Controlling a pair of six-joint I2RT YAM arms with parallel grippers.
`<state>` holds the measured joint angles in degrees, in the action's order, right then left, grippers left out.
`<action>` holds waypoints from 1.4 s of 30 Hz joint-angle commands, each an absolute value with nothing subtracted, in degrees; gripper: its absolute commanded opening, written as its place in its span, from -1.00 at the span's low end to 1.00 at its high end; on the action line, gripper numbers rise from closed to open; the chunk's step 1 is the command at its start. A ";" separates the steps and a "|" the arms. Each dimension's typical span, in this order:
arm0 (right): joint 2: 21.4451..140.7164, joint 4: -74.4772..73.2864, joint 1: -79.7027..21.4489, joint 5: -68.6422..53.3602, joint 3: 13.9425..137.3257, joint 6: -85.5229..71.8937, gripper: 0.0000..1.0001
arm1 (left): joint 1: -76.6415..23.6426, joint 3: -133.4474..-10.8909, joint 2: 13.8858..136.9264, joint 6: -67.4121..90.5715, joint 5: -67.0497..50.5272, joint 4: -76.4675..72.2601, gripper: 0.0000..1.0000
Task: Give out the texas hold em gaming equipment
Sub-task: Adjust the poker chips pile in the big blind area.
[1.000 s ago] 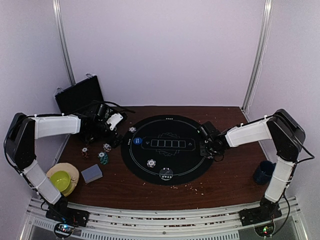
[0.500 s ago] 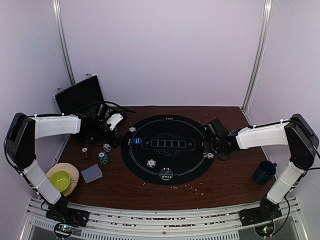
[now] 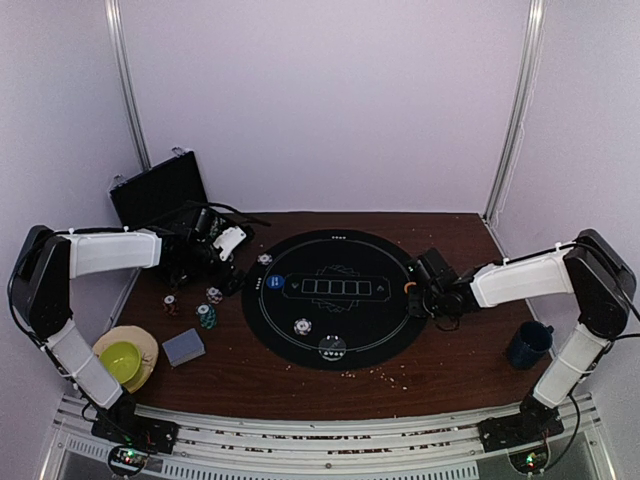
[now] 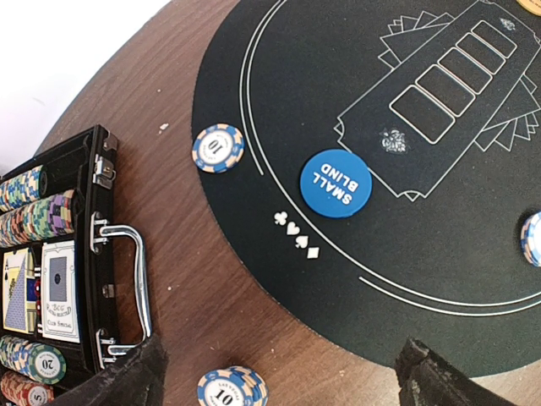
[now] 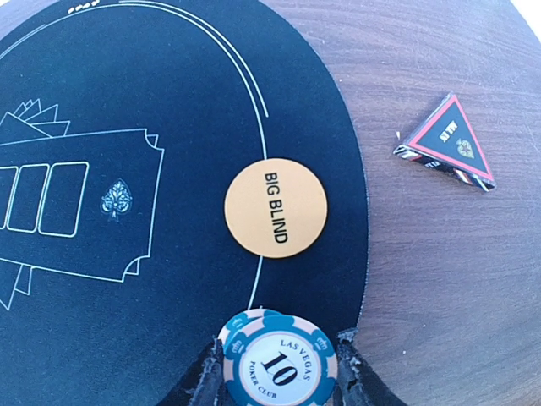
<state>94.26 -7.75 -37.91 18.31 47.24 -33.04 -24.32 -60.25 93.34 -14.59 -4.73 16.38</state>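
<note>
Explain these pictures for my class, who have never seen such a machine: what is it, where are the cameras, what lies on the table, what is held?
You see a robot's left arm and right arm, bolted at the near edge of a table, each ending in a two-finger gripper. The wide picture comes from a fixed camera above and behind them; the other two from cameras on the wrists. On the table lies a black poker mat bearing a blue SMALL BLIND disc and an orange BIG BLIND disc. Left of it are loose chips, a card deck and an open black case; a dark mug stands right. The left gripper is open and empty. The right gripper appears to grip a blue-and-white chip marked 10.
</note>
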 commanded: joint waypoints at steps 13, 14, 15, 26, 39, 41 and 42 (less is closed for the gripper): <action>96.60 -6.76 -38.32 19.80 46.71 -33.87 -0.12 | -23.91 -60.56 93.72 -14.24 -5.02 14.76 0.96; 96.72 -6.91 -38.32 19.73 46.81 -33.84 -0.11 | -23.91 -60.56 93.70 -14.18 -4.98 14.70 0.96; 96.73 -7.06 -38.33 19.70 46.84 -33.97 -0.10 | -23.91 -60.56 93.65 -14.15 -5.02 14.70 0.96; 95.46 -8.26 -38.41 19.66 46.88 -33.89 0.14 | -23.89 -60.56 93.69 -14.22 -4.98 14.73 0.96; 89.04 -8.09 -39.49 12.92 42.46 -38.96 0.67 | -23.91 -60.71 93.92 -14.21 -4.92 14.66 0.96; 88.28 -6.91 -39.72 12.83 41.61 -39.21 0.69 | -23.88 -60.58 93.78 -14.24 -4.86 14.71 0.96; 88.29 -6.62 -39.73 12.90 41.46 -39.39 0.70 | -23.87 -60.56 93.65 -14.17 -4.79 14.70 0.96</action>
<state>89.95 -8.97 -39.18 13.85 42.89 -37.34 -24.32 -60.25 93.34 -14.59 -4.73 16.38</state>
